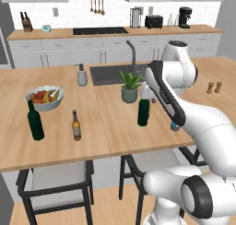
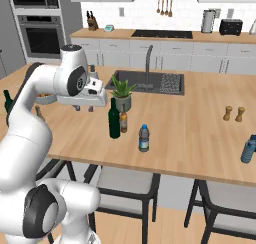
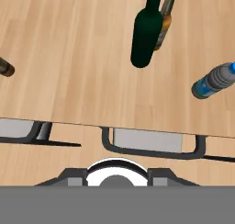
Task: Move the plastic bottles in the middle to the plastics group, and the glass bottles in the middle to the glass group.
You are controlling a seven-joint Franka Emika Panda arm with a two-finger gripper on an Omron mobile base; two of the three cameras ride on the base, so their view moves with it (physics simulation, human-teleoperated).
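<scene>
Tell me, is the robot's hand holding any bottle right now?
No. The gripper hangs above the counter with nothing between its fingers; the green wine bottle stands untouched beside it.

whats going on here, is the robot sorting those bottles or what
A white robot arm hangs over a wooden kitchen island, its hand up near the middle bottles and holding nothing that shows. A dark green wine bottle, a brown beer bottle and a small plastic bottle stand mid-counter. Another wine bottle and beer bottle stand at the left by a fruit bowl.
</scene>
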